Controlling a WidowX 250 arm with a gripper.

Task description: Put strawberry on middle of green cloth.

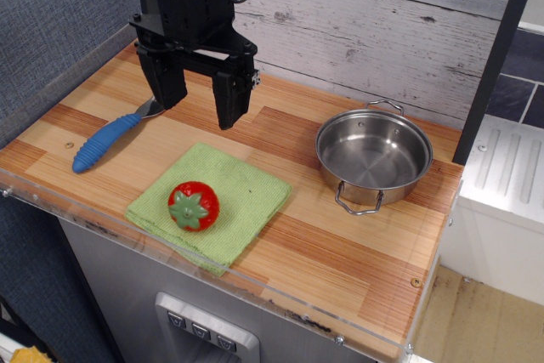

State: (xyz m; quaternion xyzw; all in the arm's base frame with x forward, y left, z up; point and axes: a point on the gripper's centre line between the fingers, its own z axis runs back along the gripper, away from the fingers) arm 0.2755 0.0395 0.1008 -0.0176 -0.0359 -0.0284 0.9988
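Strawberry on green cloth, left of ctr; hand open above.

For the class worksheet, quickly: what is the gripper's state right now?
Black gripper: jaws open, holding nothing, raised above the wooden counter.

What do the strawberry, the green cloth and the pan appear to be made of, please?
Strawberry: probably plastic, glossy red with highlights.
Green cloth: woven fabric, matte, stacked folded edges.
Pan: likely stainless steel, with a mirror-like interior and wire handles.
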